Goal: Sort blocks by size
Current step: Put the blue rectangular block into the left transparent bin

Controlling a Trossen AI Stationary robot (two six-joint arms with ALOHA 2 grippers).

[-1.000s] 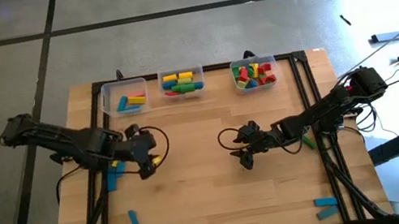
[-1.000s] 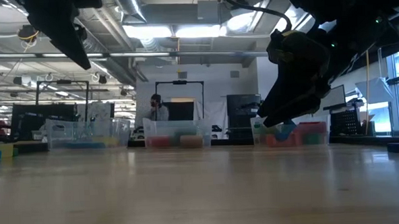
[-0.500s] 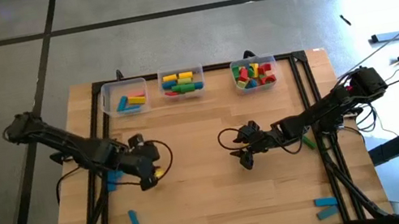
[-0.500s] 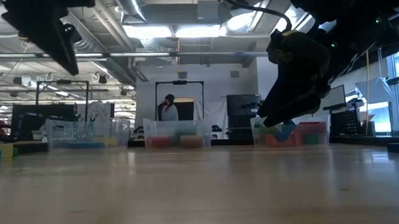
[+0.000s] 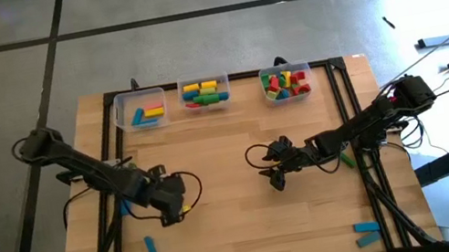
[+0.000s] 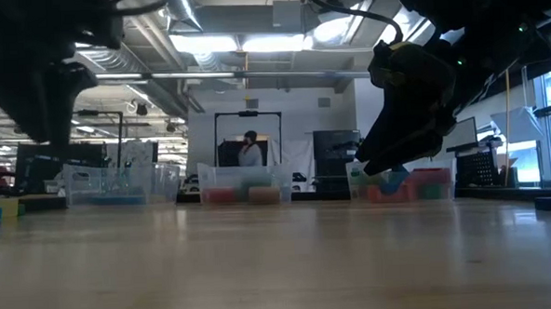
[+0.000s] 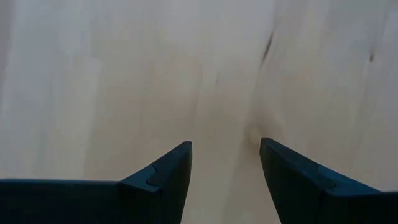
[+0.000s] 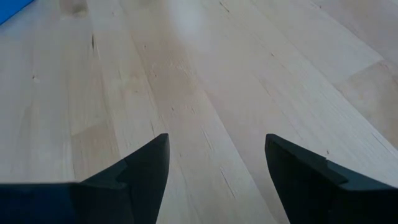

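Right now my left gripper [image 5: 170, 211] hangs with fingers spread and empty over the table [image 5: 242, 225], near its left edge; the right gripper [image 5: 276, 173] waits mid-table, likewise spread and empty. I'd descend squarely astride the blue block [image 5: 151, 249] toward the front-left corner, jaws across its width.

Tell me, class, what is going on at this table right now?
Two robot arms are sorting toy blocks into three clear bins at the table's far edge, which already hold coloured pieces. Neither arm holds anything at the moment: the left hand is open over bare wood at the left of the table, and the right hand waits open near the middle. Loose blue blocks lie near the front edge, with more at the front right corner.
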